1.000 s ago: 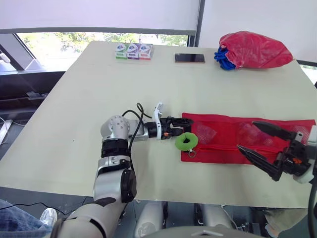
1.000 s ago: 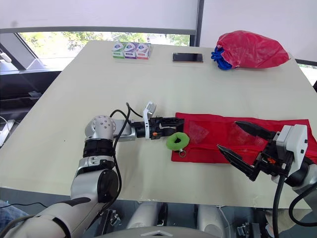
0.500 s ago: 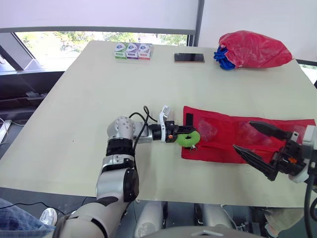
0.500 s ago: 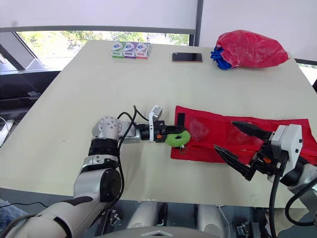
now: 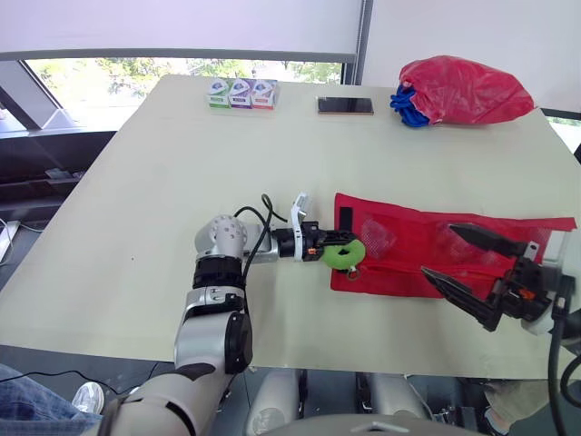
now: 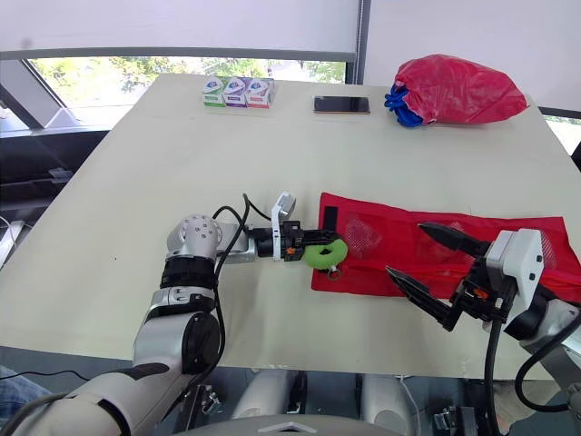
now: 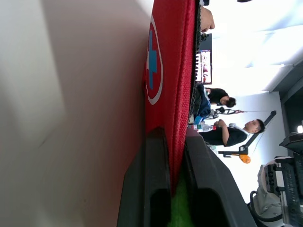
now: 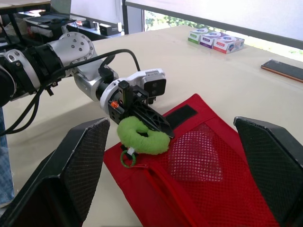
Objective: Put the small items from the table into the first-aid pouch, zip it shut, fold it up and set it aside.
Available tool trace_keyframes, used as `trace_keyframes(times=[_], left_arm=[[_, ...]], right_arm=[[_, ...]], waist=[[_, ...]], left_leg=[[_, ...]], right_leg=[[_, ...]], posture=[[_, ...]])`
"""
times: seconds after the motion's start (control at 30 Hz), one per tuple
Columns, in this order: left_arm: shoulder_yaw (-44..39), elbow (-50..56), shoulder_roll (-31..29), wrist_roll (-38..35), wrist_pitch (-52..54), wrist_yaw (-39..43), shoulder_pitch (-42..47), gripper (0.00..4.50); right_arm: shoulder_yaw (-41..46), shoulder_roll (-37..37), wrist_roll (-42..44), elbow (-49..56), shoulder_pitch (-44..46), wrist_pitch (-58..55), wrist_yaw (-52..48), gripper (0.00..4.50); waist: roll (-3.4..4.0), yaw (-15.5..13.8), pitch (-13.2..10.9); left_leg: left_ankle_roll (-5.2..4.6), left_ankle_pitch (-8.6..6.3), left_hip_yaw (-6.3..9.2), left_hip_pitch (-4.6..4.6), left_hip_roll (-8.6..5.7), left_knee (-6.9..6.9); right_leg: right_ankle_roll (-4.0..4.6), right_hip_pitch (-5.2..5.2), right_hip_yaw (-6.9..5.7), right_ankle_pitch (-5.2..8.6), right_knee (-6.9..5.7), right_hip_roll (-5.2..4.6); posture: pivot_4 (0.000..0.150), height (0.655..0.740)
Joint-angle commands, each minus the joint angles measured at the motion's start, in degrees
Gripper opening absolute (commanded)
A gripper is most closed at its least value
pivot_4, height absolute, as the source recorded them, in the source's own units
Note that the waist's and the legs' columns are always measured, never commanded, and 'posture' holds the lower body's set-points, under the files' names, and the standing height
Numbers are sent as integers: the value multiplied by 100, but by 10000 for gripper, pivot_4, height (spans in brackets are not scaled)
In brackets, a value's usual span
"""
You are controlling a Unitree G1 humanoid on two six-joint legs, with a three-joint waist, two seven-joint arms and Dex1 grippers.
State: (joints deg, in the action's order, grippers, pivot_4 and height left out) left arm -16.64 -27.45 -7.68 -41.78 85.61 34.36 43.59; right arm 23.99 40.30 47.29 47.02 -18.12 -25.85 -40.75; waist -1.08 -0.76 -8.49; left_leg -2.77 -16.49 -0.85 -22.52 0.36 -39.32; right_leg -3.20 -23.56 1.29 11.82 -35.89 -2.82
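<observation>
Right eye view: right tool (image 6: 404, 247) leftward.

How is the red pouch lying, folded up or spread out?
Spread out: the pouch lies unfolded and flat on the table, its mesh side up.

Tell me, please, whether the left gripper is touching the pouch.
Touching. The left wrist view shows the edge of the pouch pinched between the fingers of the left gripper.

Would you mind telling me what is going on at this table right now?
The robot's left gripper pinches the left edge of the red first-aid pouch, right by a green ring. The pouch lies flat and unfolded on the table. The right gripper hangs open over its right part.
</observation>
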Motion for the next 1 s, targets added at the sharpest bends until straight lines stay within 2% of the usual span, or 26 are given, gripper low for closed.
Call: trace_keyframes(times=[0.03,0.07,0.1,0.17,0.57,0.63,0.7,1.0], left_arm=[[-37,206,4,-161,-174,139,62,1008],[-121,106,21,-164,-195,97,121,6587],[-209,-27,42,-139,-281,30,191,6587],[-415,-296,90,-141,-346,-86,327,13457],[-983,-644,311,-294,-354,-455,560,13457],[-994,-651,324,-303,-339,-475,568,8376],[-958,-582,328,-328,-301,-430,543,1234],[-944,-505,326,-326,-271,-441,471,241]], right_arm=[[56,-11,2,128,51,147,11,45000],[62,-11,-1,135,43,147,12,45000],[70,-12,-11,144,26,147,13,45000],[75,-16,-25,156,3,144,24,45000],[73,-36,-89,193,-60,176,69,45000],[62,-35,-99,186,-48,184,69,45000],[53,-34,-96,185,-35,191,69,45000],[64,11,-56,164,-24,222,10,45000]], waist=[[0,0,0],[0,0,0],[0,0,0],[-2,-2,-1],[-3,-2,-2],[-3,-2,-2],[-3,-1,-2],[-3,-1,-2]], left_leg=[[0,0,0,0,0,0],[0,0,0,0,0,0],[0,0,0,0,0,0],[0,0,0,-1,0,0],[-1,-1,2,-3,-3,0],[-1,-1,1,-3,-4,0],[-1,-1,1,-3,-4,-1],[-1,0,2,-3,-3,0]], right_leg=[[0,0,0,0,0,0],[0,0,0,0,0,0],[0,0,0,0,0,0],[0,0,-1,0,0,0],[-1,0,-3,0,1,0],[-2,0,-3,0,1,0],[-2,0,-3,0,1,0],[-1,0,-3,0,1,1]], posture=[[1500,7400],[1500,7400],[1500,7400],[1500,7400],[1500,7400],[1500,7400],[1500,7400],[1500,7400]])
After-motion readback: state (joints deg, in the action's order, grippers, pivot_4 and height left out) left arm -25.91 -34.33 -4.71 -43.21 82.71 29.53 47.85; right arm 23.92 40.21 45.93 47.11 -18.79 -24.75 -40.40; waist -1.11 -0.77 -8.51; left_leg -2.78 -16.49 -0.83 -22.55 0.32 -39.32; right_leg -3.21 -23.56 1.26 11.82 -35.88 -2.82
